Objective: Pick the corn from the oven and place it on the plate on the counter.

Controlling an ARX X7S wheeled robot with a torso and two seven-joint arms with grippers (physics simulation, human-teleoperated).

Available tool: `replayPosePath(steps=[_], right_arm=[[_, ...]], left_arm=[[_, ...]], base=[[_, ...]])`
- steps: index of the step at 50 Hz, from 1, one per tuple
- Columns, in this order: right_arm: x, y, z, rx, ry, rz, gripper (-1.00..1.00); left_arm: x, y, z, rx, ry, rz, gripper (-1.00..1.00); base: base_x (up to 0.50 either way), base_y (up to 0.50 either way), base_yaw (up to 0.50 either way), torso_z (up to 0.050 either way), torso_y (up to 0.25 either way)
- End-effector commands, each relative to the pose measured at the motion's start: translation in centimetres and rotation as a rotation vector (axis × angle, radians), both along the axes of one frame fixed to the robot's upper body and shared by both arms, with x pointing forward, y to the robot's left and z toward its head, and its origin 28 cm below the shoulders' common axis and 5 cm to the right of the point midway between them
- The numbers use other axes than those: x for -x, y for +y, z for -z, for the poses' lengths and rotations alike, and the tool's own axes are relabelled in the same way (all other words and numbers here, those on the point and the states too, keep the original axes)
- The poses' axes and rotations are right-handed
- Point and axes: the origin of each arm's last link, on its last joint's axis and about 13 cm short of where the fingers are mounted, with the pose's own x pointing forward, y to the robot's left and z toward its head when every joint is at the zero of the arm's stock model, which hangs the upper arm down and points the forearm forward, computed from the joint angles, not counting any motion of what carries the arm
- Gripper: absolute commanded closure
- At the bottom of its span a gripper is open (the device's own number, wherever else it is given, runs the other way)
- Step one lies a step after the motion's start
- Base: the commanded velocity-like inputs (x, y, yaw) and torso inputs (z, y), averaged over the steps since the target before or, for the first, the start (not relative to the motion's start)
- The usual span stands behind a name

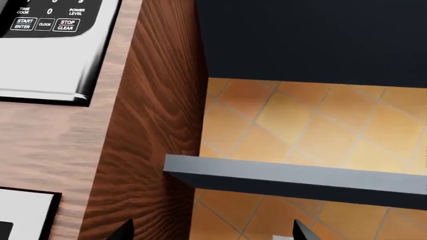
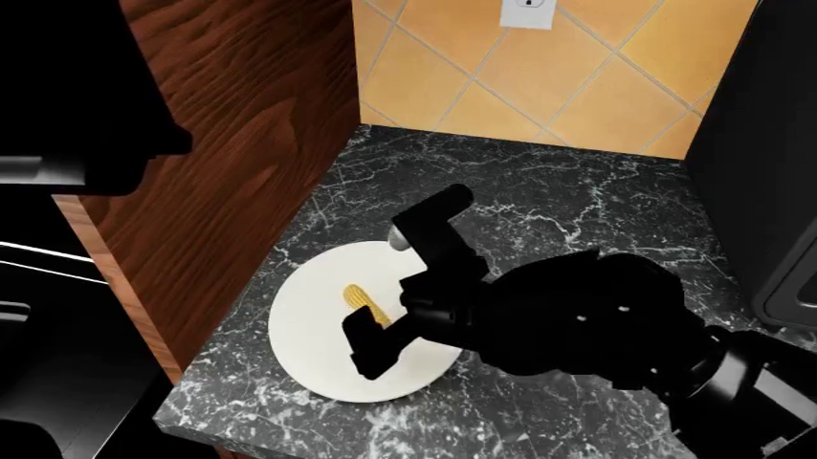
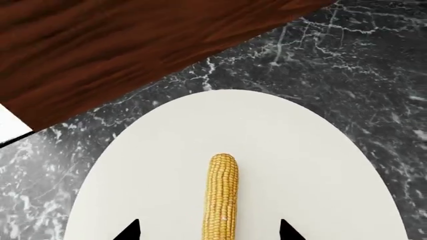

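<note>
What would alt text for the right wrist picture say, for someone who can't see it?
A yellow corn cob lies on a round white plate, seen from just above, with the two dark fingertips of the robot's right hand spread apart on either side of it. The plate sits on a dark marble counter beside a reddish-brown wooden panel.

Counter [image 2: 537, 201] behind plate [image 2: 306, 335] open; wood cabinet [image 2: 217, 172] walls left, black appliance [image 2: 766, 163] right

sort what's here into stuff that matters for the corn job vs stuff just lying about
Job:
corn, lying on the plate
plate
counter
right gripper, open, fingertips either side of the corn

Just there:
microwave keypad
wall outlet
tiled wall
wooden cabinet side
</note>
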Motion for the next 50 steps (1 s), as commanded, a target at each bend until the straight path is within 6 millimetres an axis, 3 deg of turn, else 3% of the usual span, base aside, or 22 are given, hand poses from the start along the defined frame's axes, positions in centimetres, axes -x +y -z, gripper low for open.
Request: replayPosePath(steps=[1, 20, 30, 50], right_arm=[[1.4, 0.6, -4.2, -0.061, -0.120, -0.039, -1.00], [4.9, 0.2, -11.0, -0.162, -0.384, 0.002, -1.00], [5.4, -0.4, -13.0, -0.185, -0.469, 0.042, -1.00], [10.1, -3.2, -18.1, -0.164, -0.731, 0.194, -1.00]], left_arm=[[0.2, -0.2, -0.2, -0.007, -0.003, 0.003, -1.00], [0.4, -0.2, -0.5, -0.015, -0.010, 0.002, -1.00], [0.4, -0.1, -0.4, -0.017, -0.009, -0.006, -1.00], [0.6, 0.0, -0.5, -0.022, -0.009, -0.007, -1.00]], base=[[0.00, 0.00, 0.00, 0.000, 0.000], [0.00, 0.00, 0.00, 0.000, 0.000], [0.00, 0.00, 0.00, 0.000, 0.000], [0.00, 0.00, 0.00, 0.000, 0.000]])
